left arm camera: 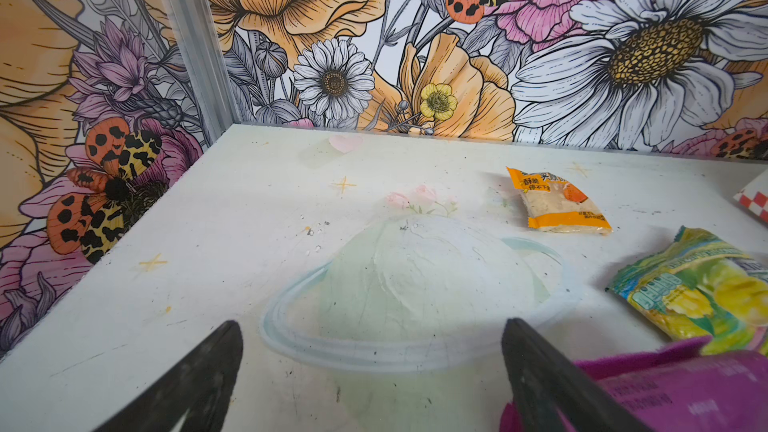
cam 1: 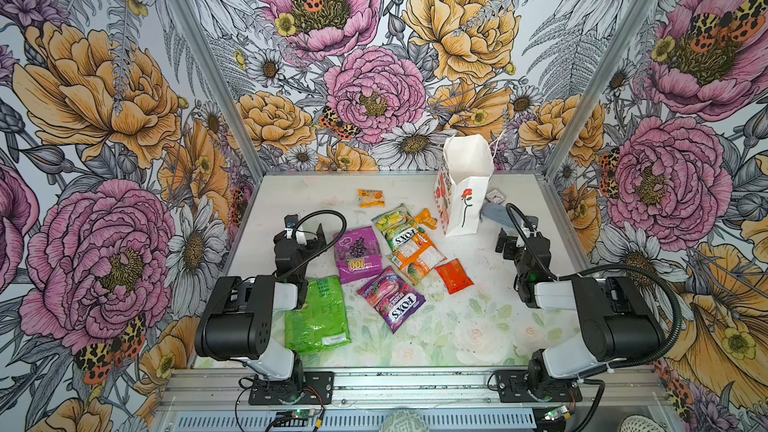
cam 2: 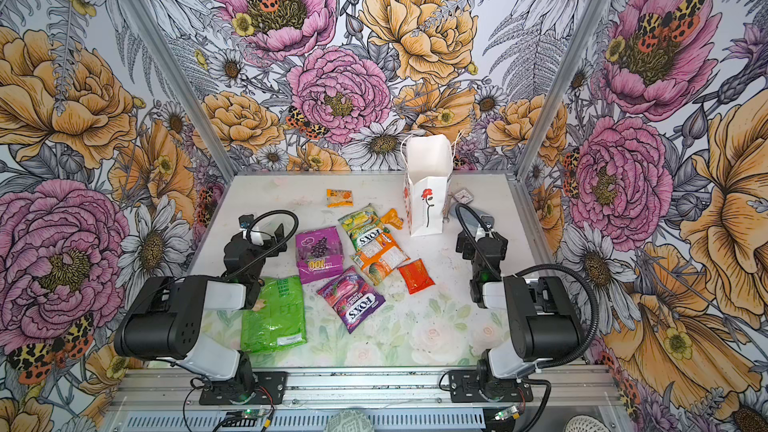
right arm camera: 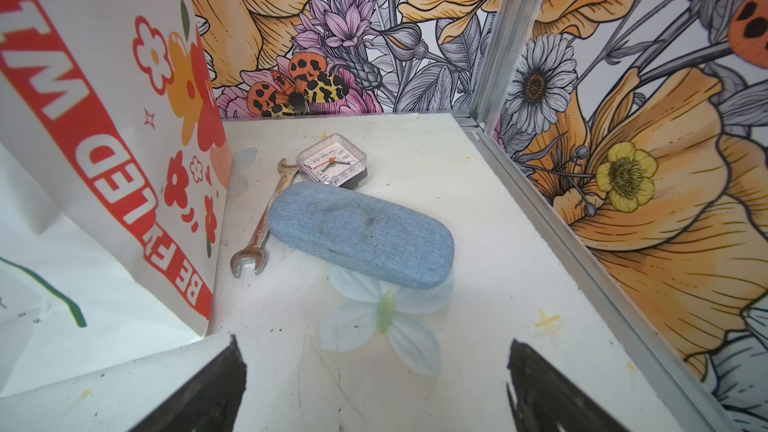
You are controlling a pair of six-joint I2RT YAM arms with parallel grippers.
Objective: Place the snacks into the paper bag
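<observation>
Beside the paper bag (right arm camera: 95, 126), clock (right arm camera: 331, 162), wrench (right arm camera: 258, 238), blue case (right arm camera: 361, 234), seemingly all touching

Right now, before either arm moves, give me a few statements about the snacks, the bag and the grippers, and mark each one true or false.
1. The paper bag stands upright with its mouth open. True.
2. The left gripper is shut on the purple grape packet. False: its jaws are open and empty, and the purple grape packet lies on the table beside it.
3. A wrench lies beside the blue case, next to the paper bag. True.
4. The small orange packet is inside the paper bag. False: it lies on the table, outside the paper bag.
5. The right gripper is open and holds nothing. True.
</observation>
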